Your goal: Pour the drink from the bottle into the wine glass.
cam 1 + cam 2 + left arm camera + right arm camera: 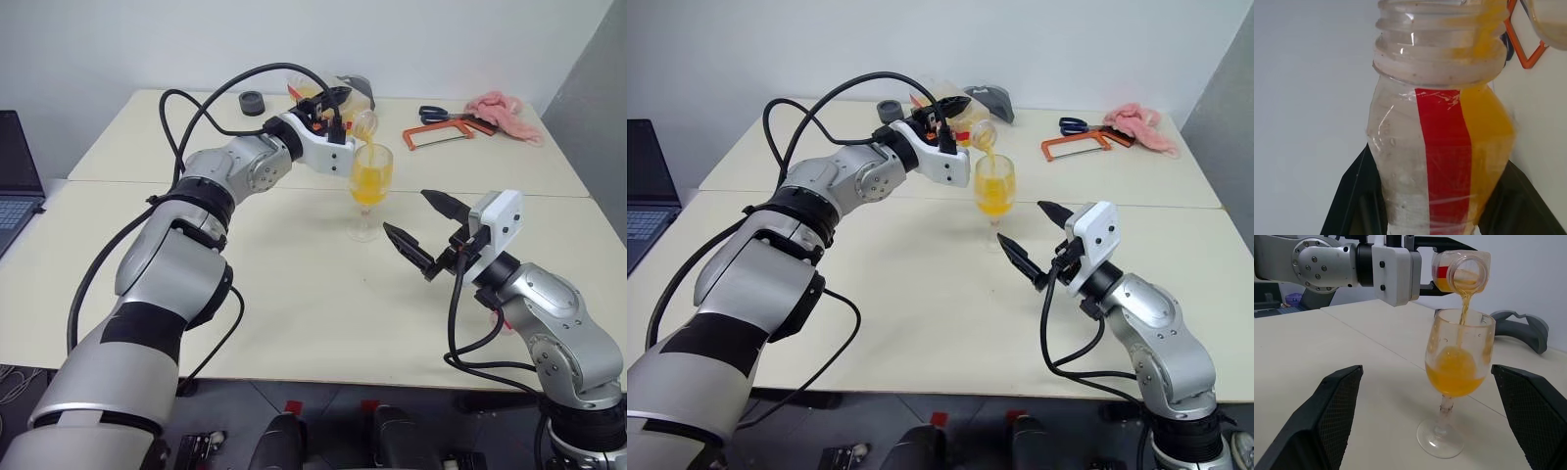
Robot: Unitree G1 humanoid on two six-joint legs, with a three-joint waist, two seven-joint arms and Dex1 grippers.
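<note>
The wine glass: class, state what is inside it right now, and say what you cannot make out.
The wine glass holds orange drink in its lower bowl, with a thin stream falling from the tilted bottle. The bottle's remaining amount is partly hidden.

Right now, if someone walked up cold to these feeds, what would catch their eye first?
The stream of orange drink falling from the tipped bottle into the wine glass at mid-table, already about half full. The left gripper is shut on the bottle, holding it above the rim. The right gripper waits wide open just beside the glass, touching nothing.
</note>
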